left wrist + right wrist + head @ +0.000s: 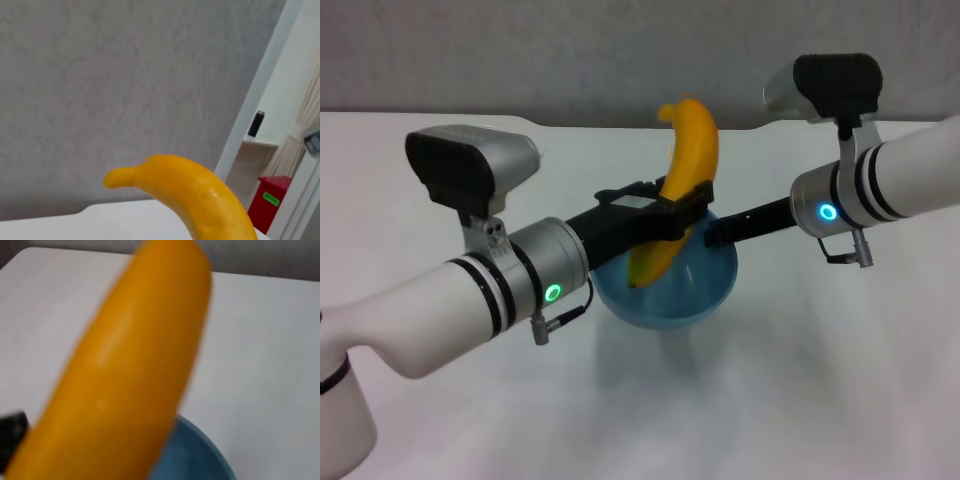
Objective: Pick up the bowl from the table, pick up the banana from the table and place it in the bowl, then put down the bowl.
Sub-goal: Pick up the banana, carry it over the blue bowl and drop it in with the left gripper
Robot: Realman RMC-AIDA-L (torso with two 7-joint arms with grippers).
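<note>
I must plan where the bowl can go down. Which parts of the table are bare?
The table is bare before and right of the bowl. Crowded middle: the left gripper holds the banana, the right gripper the bowl.

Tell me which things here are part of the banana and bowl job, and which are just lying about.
Part of the job:
- banana, upright in the left gripper, lower end in the bowl
- bowl, light blue, held at its rim by the right gripper
- table

Just about:
- dark bottle on a shelf
- red bin with a green label
</note>
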